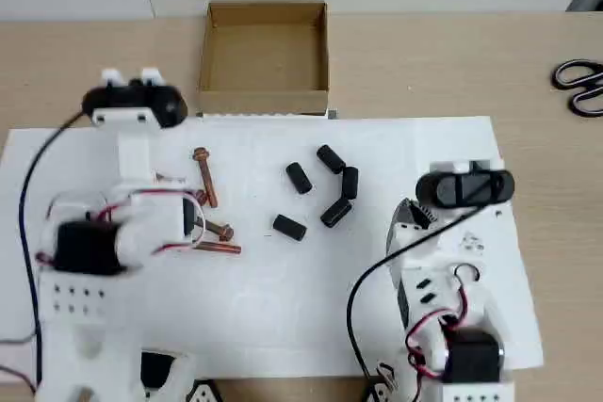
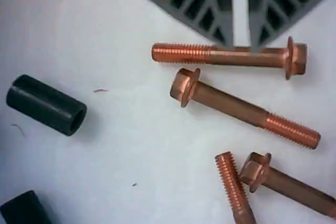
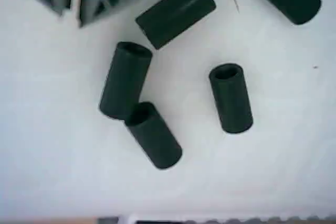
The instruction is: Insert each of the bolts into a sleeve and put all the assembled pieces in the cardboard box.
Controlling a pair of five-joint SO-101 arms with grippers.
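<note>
- We see the left pincer point(image 2: 240, 45) over the bolts. Its jaws are drawn together to a narrow slit and hold nothing.
- Its tips stand over the shank of one bolt point(image 2: 184, 54), which lies flat on the white sheet point(image 1: 283, 308).
- Just beside that bolt lies a second point(image 2: 244, 106), slanted, with its head under the first one's thread.
- Two more bolts point(image 2: 289, 182) lie near these. The threaded end of one comes close to the head of the other, but we cannot tell whether they touch.
- From above, the bolts lie loose on the sheet beside the left arm, well apart from the sleeves.
- The right pincer point(image 3: 75, 18) is likewise nearly closed, with only a thin gap between its jaws, and grips nothing.
- It stands close to the end of one sleeve point(image 3: 176, 11).
- Five black sleeves lie on their sides in the middle of the sheet, between the two arms.
- Two of them point(image 3: 125, 80) touch end to side, and the others lie apart.
- No bolt is in a sleeve yet.
- The cardboard box point(image 1: 264, 101) stands open-topped on the table point(image 1: 57, 63), at the far edge of the sheet, beyond the bolts and sleeves.
- A pair of scissors point(image 1: 579, 87) lies on the table off to the right arm's side, well away from the sheet.
</note>
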